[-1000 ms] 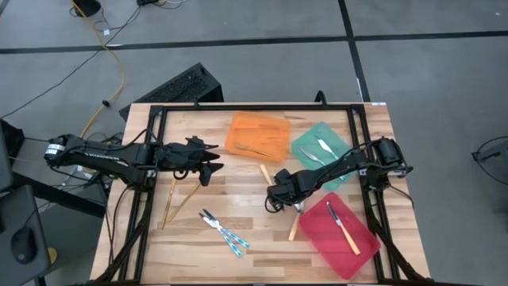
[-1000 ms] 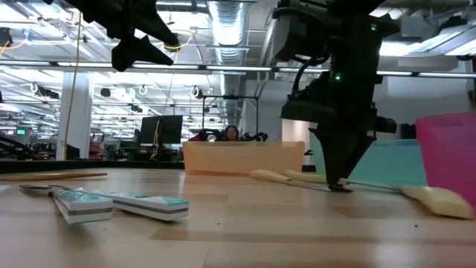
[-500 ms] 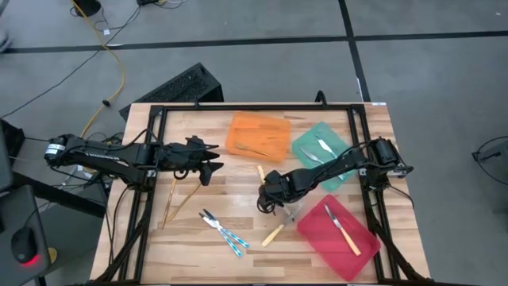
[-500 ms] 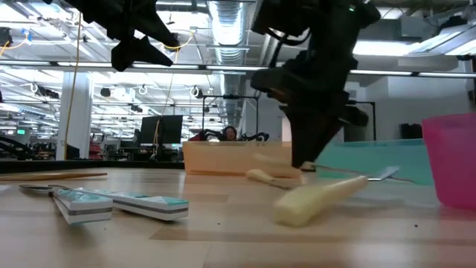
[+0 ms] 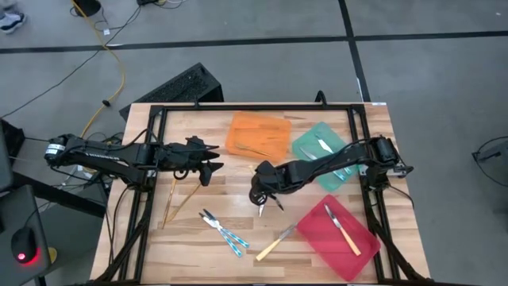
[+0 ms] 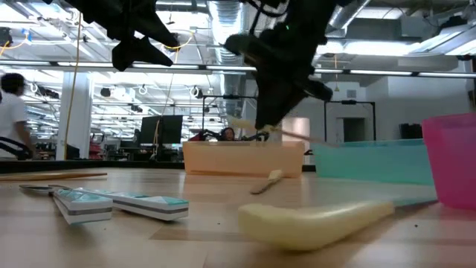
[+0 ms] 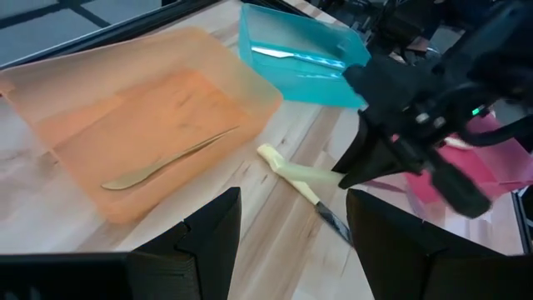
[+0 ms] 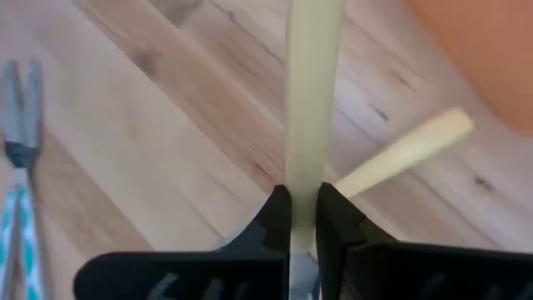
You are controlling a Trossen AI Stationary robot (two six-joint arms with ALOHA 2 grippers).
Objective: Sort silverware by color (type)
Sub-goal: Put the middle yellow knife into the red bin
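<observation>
Above bench [image 5: 238, 208] centre, right gripper [image 5: 259, 196] is pinching yellow-handled utensil [image 8: 310, 108] w/ closed fingers; left gripper [image 5: 208, 163] is hovering, fingers open.

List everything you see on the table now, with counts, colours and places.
Orange tray: one, far centre, holds one gold utensil.
Teal tray: one, beside it, holds at least one silvery utensil.
Red tray: one, near right, holds one yellow-handled knife.
Gold pair: two, left side.
Blue-handled pair: two, near centre.
Loose yellow-handled utensils: two, on bare wood.
Left gripper: jaws open, hovering left.
Right gripper: jaws shut on held yellow-handled utensil, centre.
</observation>
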